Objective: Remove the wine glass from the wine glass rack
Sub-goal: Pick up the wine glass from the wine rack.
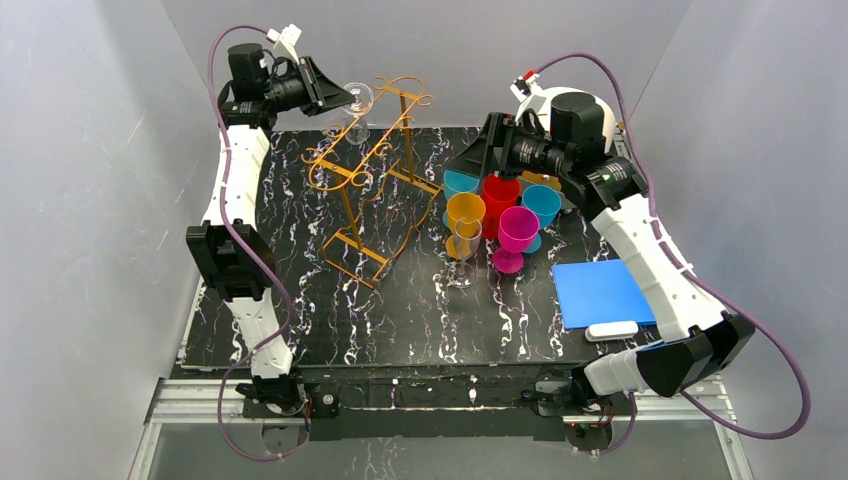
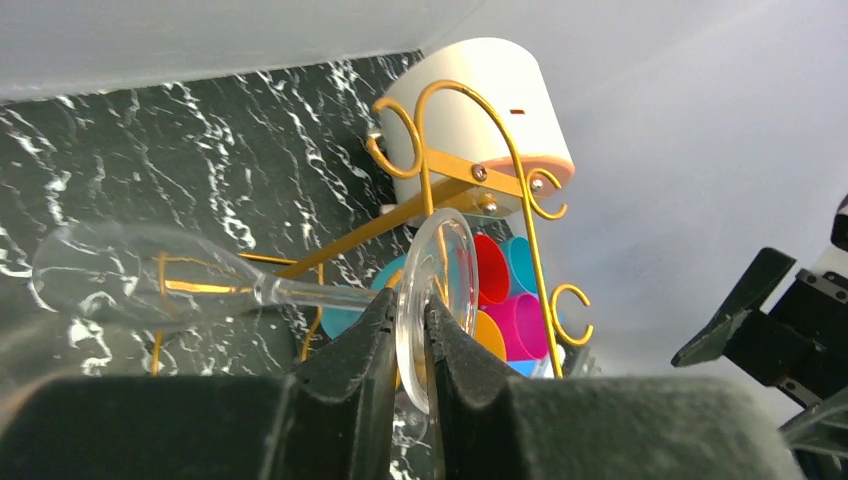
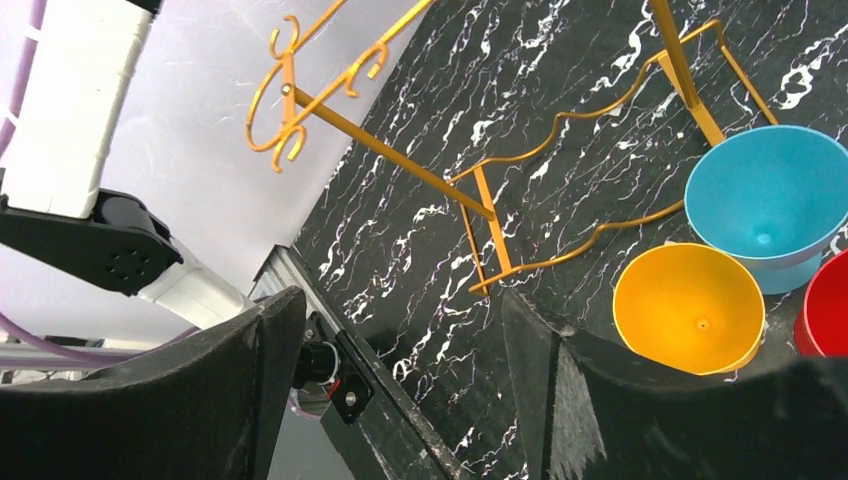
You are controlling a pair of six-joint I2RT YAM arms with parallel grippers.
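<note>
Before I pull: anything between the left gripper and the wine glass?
Nothing: left wrist view shows the left gripper pinching the wine glass by its foot.

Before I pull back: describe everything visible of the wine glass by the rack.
The wine glass is clear and empty: round foot, thin stem, long bowl. The left gripper is shut on the foot's rim, bowl pointing away. It is at the far top end of the gold wire rack; contact with the rails cannot be told.
</note>
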